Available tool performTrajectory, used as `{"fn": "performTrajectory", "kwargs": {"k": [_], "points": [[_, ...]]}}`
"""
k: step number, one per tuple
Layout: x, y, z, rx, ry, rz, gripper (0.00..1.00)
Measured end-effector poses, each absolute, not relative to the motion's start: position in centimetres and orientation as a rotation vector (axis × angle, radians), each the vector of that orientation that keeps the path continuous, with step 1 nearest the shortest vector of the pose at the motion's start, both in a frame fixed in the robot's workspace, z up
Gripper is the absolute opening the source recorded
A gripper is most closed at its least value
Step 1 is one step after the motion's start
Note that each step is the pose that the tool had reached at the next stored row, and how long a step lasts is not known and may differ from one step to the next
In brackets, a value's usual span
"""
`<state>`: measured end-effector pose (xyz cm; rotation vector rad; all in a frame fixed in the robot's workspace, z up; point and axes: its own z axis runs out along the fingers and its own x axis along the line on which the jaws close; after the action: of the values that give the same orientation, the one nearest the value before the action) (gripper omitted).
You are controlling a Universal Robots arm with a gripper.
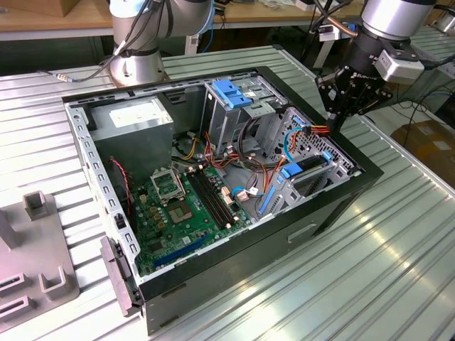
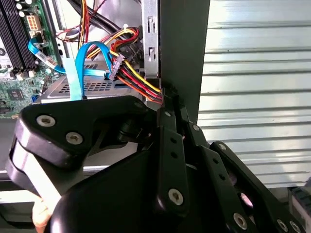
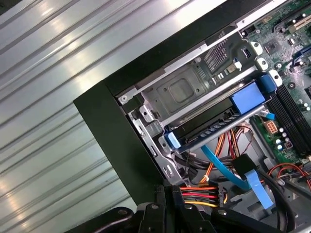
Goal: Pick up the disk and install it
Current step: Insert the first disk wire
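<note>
Jaws closed on a cable, the gripper [image 1: 333,117] hangs over the computer case [image 1: 284,241] at its far corner on the exterior view's right. In the second wrist view its tips [image 2: 169,94] grip a bundle of red, yellow and orange wires [image 2: 138,80].

Going from the exterior view's left, a grey fixture [image 1: 43,277] stands at the tabletop's [image 1: 398,270] edge. Next comes the open case with its green circuit board [image 1: 185,206]. Past that is a blue bracket [image 1: 231,92] on top of the silver drive cage [image 1: 220,121].

The disk [image 1: 309,167] is further right, in a metal bay along the case's right-hand edge, below the gripper and apart from it. In the first wrist view the disk [image 3: 204,122] lies inside that bay with its blue frame along one side.

By the look of it, the pick-up and placing are done. I cannot tell whether the disk is pushed fully home or whether any cable is plugged into it.
</note>
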<state>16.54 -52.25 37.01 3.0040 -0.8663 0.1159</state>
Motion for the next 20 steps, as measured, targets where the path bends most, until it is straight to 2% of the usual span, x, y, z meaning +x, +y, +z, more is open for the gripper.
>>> {"fn": "performTrajectory", "kwargs": {"k": [20], "points": [[15.59,-52.25,37.00,2.979,-0.945,0.115,0.16]]}}
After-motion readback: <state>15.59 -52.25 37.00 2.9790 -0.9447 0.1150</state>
